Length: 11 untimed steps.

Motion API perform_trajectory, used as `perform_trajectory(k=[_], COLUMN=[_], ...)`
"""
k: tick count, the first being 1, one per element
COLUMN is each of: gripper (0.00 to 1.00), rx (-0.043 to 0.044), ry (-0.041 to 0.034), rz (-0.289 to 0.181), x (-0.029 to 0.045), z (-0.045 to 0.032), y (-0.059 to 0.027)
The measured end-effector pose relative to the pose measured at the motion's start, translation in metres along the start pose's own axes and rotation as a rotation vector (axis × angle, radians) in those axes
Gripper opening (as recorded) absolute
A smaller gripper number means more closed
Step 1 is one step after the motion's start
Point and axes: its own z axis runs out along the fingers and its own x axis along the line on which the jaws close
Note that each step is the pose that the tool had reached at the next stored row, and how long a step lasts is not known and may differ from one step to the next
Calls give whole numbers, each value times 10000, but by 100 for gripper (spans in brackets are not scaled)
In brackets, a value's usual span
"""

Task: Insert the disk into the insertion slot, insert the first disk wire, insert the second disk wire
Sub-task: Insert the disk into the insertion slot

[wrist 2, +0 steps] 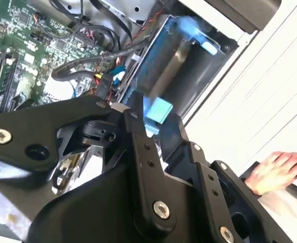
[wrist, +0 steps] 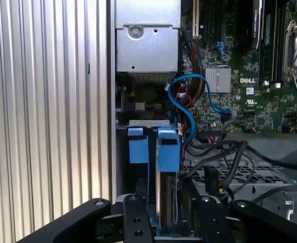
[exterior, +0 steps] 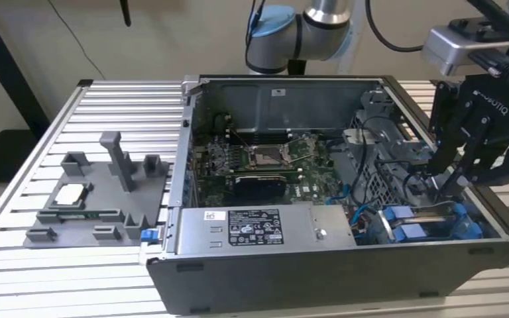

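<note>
**Disk may jam in its bay**

On the worktop (exterior: 104, 99), the open computer case (exterior: 325, 278) holds the insertion slot (exterior: 431, 228) at the exterior view's right. The end effector (exterior: 445, 185) hangs over it; I cannot tell its grip. The disk (wrist: 166, 202) stands edge-on there. A tilt could wedge it, or the black cables (wrist: 224, 157) could snag it.

Disk (wrist: 166, 200) in insertion slot (wrist: 147, 123), inside case (exterior: 325, 268).

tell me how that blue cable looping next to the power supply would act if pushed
Probably floppy: the blue cable hangs in loose curves between the power supply and the motherboard, so a push would likely bend it aside. It looks thin and light, and may spring back.
</note>
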Motion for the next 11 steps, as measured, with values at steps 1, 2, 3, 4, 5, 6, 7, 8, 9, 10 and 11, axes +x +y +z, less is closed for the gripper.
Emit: perform_trajectory(k=[1,2,3,4,5,6,7,8,9,10,11], gripper=[41,41,41,41,41,41,41,41,41,41,41], rx=[0,0,0,0,0,0,2,4,4,4,5], ry=[-3,-2,-2,-3,-5,-3,-2,-3,-3,-2,-2], rz=[2,1,1,1,2,3,2,1,0,1,1], x=[0,0,0,0,-3,-9,-17,-21,-22,-24,-27], z=[-36,-64,-77,-81,-81,-82,-83,-82,-82,-82,-83], y=[0,0,0,1,3,6,8,8,8,8,9])
